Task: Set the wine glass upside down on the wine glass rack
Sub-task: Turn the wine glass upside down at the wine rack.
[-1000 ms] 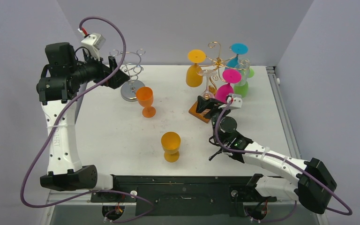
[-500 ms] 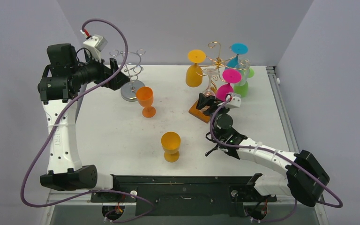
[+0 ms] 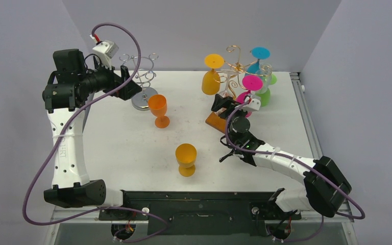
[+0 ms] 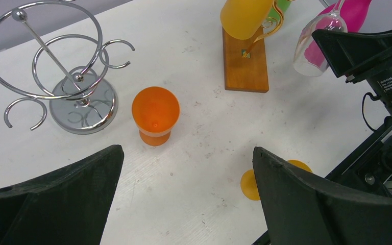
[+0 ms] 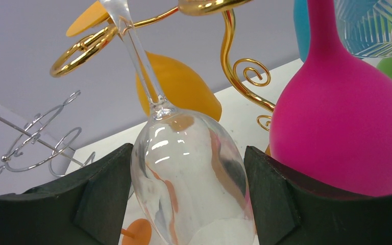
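Clear wine glass (image 5: 194,173) was inverted, bowl down and stem up, its long axis leaning slightly off vertical. It sat at the gold rack (image 5: 228,46), with the stem passing beside a gold ring. Right gripper (image 5: 189,189) was clamped on the bowl, one finger against each side. The foot was cut off at the top of the right wrist view, so whether it was seated in the ring could not be told. In the top view the glass was largely masked by the gripper and rack wires. A pink glass (image 5: 337,117) hung just beside it and a yellow glass (image 5: 184,84) behind. Left gripper (image 4: 186,168) hung spread wide and empty over the table (image 3: 122,143), above the silver rack (image 4: 81,99) and the upright orange glass (image 4: 155,115).
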You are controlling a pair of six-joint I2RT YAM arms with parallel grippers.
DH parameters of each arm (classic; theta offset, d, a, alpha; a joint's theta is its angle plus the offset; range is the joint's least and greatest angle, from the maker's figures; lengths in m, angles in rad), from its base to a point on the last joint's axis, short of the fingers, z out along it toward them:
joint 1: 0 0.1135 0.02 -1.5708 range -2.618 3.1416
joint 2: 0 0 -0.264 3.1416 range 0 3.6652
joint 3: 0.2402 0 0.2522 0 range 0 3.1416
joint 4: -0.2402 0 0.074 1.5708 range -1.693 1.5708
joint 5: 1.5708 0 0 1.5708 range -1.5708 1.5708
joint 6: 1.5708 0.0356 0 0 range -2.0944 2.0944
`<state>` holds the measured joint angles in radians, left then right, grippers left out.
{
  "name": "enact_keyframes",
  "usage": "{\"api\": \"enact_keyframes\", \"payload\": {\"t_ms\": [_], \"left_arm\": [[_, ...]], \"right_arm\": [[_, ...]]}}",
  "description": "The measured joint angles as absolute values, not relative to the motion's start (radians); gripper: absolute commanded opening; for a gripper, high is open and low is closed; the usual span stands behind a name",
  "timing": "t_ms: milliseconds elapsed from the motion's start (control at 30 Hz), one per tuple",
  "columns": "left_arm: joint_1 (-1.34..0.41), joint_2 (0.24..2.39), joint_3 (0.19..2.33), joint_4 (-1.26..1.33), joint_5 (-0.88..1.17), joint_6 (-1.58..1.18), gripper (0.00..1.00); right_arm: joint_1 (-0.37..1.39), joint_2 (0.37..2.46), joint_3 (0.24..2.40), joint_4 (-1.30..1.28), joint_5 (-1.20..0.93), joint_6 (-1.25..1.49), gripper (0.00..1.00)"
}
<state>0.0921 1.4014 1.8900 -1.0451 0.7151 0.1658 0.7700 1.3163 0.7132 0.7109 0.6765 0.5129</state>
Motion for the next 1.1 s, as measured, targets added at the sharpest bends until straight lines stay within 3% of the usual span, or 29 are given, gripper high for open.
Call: {"api": "enact_keyframes", "payload": {"t_ms": [1100], "left_arm": [[0.092, 1.396, 1.869, -1.059, 0.733, 0.181, 0.96]], "right_arm": [[0.812, 1.412, 0.819, 0.650, 0.653, 0.456, 0.00]]}}
